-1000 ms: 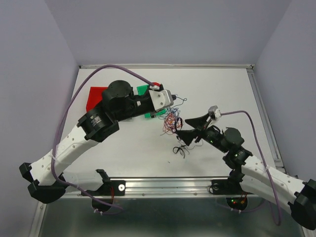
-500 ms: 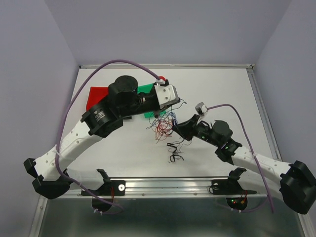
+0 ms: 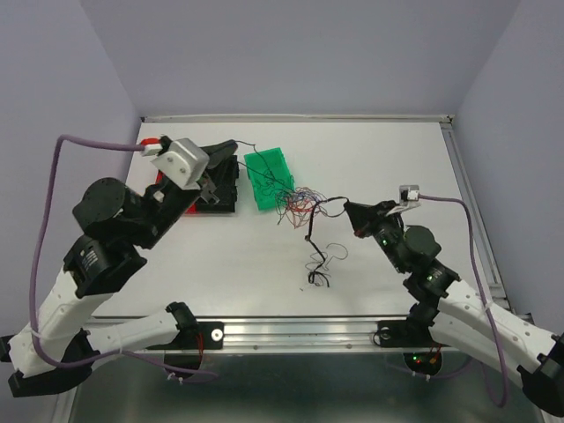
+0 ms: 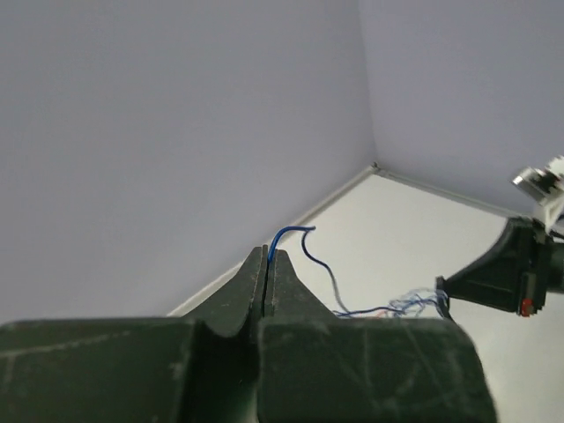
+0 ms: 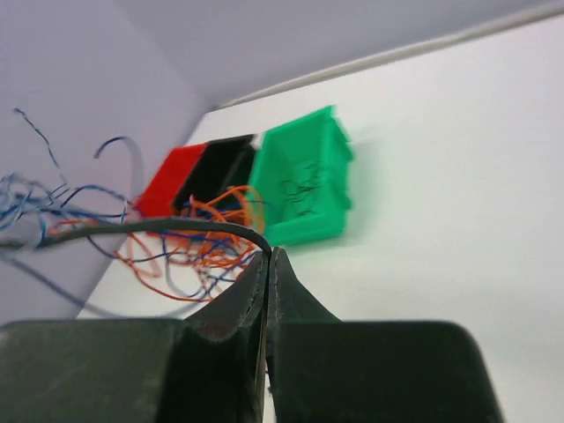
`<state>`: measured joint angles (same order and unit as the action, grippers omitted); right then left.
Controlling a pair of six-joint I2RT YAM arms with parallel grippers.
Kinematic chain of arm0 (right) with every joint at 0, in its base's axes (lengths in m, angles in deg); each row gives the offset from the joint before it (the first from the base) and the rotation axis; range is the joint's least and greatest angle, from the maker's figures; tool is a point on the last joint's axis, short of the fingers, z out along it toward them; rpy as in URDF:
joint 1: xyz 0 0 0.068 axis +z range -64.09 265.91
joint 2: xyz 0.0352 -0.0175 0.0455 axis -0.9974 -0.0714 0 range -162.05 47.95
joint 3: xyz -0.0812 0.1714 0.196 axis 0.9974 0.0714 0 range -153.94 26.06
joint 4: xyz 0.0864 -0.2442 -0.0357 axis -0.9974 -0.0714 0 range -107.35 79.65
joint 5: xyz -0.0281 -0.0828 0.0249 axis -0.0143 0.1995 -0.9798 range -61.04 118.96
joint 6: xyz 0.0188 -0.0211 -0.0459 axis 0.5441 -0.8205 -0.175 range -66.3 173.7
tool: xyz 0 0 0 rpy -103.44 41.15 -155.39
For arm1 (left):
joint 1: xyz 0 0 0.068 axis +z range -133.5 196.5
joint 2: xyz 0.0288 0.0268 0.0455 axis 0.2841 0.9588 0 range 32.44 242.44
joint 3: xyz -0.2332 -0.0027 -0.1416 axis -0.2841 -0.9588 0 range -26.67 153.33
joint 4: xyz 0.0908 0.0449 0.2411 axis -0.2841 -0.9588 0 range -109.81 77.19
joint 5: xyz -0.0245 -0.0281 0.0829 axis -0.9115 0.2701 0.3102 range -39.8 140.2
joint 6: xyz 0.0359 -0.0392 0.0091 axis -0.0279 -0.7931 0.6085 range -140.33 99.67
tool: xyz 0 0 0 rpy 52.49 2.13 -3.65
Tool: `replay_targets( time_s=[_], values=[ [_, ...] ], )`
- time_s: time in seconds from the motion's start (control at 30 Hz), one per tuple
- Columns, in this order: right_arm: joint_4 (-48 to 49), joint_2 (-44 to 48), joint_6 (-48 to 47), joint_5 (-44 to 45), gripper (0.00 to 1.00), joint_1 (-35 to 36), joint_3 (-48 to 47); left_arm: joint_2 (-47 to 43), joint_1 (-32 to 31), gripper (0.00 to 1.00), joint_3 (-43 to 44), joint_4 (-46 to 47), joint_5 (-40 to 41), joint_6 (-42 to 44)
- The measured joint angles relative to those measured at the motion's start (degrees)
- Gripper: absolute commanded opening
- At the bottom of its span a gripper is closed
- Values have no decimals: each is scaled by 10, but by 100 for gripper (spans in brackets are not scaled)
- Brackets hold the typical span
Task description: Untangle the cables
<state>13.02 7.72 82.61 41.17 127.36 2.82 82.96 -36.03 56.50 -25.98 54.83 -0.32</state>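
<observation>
As each arm grips one strand on opposite sides of the knot, the step in hand looks like drawing single wires out of the clump. The next move, I judge, calls for a slow, steady widening of the gap between the arms, so that a strand slides free instead of tightening the snarl or dragging the whole bunch along.

Nearest, a loose black coil (image 3: 319,264) lies on the white table (image 3: 397,159), with one thin tail rising toward the knot. Just beyond it, on the right, the right gripper (image 5: 270,260) has its jaws pressed together on a black strand (image 5: 176,227), which runs left from the fingertips into the tangle. The cables (image 3: 300,201), a bunch of red, blue and black loops, sit at the middle of the table between the two arms. They look partly lifted off the surface, though I cannot be sure.

Farther on, to the left, stand the green bin (image 5: 304,176), the black bin (image 5: 220,163) and the red bin (image 5: 172,181) side by side. The green one has a few fine dark wires in it. Over the black bin, raised high, the left gripper (image 4: 265,260) is likewise pinched together, on a blue strand (image 4: 291,233) that arcs from its tips down toward the clump.
</observation>
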Motion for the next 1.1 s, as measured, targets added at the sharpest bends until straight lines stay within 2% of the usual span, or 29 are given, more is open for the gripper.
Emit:
replay_targets(
  time_s=[0.13, 0.27, 0.37, 0.6, 0.73, 0.77, 0.83, 0.87, 0.9, 0.93, 1.03, 1.1],
  values=[
    [-112, 42, 52, 186, 1, 2, 0, -40, 0, 0, 0, 21, 108, -2],
    [-181, 99, 99, 313, 1, 2, 0, -84, 0, 0, -15, 31, 189, -1],
    [-232, 140, 128, 398, 0, 2, 0, -116, 0, 0, -32, 35, 213, 0],
    [-370, 201, 197, 516, 0, 2, -29, -138, 0, 0, -45, 53, 258, 9],
    [-404, 249, 204, 534, 2, 2, -45, -157, 0, 0, -70, 59, 235, 9],
    [-406, 248, 197, 530, 21, 2, -51, -161, 0, 0, -74, 59, 215, 9],
    [-398, 232, 181, 514, 68, 2, -58, -165, 0, 0, -77, 59, 182, 9],
    [-388, 221, 160, 498, 86, 2, -59, -165, 0, 0, -77, 59, 157, 9],
    [-367, 199, 126, 469, 97, 2, -59, -163, 0, 0, -79, 59, 136, 9],
    [-351, 180, 109, 445, 97, 2, -59, -162, 0, 0, -84, 61, 111, 9],
    [-289, 115, 38, 300, 96, 2, -59, -152, 0, 0, -92, 57, 62, 9],
    [-242, 62, 0, 199, 91, 2, -59, -137, 0, 0, -92, 56, 50, 9]
  ],
)
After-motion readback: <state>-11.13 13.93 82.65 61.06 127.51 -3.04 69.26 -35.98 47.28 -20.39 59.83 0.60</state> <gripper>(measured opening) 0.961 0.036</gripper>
